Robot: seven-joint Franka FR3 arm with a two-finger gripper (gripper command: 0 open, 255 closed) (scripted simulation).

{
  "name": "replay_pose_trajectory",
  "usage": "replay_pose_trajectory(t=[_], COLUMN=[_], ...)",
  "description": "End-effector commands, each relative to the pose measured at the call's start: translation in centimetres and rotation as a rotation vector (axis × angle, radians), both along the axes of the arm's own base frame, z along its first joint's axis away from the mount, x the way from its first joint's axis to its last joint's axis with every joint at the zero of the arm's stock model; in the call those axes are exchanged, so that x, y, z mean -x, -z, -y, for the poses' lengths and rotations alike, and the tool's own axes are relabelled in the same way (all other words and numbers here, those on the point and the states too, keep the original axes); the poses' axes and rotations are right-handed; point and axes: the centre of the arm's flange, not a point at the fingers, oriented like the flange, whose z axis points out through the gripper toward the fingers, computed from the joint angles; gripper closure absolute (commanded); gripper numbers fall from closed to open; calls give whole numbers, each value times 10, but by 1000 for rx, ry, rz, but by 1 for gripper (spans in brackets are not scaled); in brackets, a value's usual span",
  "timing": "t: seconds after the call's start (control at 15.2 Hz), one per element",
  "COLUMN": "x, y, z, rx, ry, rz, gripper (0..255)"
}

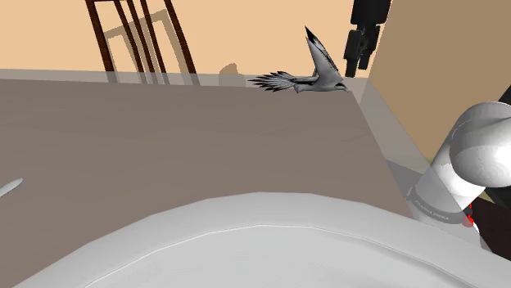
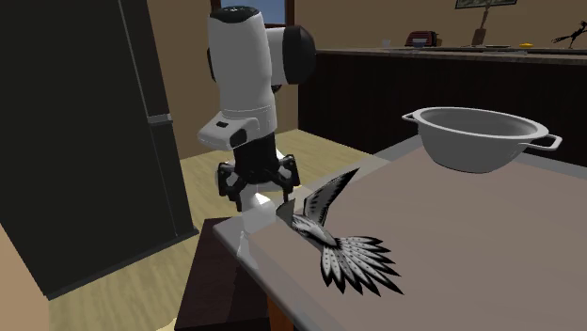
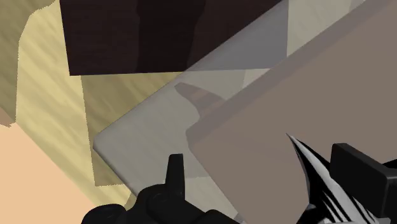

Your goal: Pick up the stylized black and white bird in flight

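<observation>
Bird (image 1: 319, 78) perches at the table (image 1: 164, 139) corner, raised wing to one side of the released tool (image 3: 266, 164). Nothing is grasped yet.

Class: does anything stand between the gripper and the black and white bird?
Nothing visible does. The gripper hangs right beside the bird at a corner of the table; the bowl sits well aside.

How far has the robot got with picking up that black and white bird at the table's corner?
Done so far: the claw is at the bird, by the corner of the table. In hand: the claw is open, with nothing between its fingers, the raised wing off to one side. Left: closing on the bird and lifting it; its tail looks to rest on the table, so it isn't picked up yet.
</observation>
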Motion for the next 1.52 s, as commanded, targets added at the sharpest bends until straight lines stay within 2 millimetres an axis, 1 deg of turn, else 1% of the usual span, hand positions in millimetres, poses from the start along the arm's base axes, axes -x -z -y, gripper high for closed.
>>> replay_pose_trajectory(t=[0.0,0.2,0.46,0.73,0.79,1.25,1.39,1.45], x=[0,-35,-75,-106,-109,-109,-109,-109], y=[0,-11,-24,-34,-35,2,5,4], z=[0,-28,-73,-125,-132,-132,-132,-130], rx=[0,26,61,96,101,101,101,100], ry=[0,-145,-339,-533,-560,-560,-560,-559], rz=[0,-18,-43,-68,-71,-71,-71,-71], gripper=[0,0,0,0,0,0,0,255])
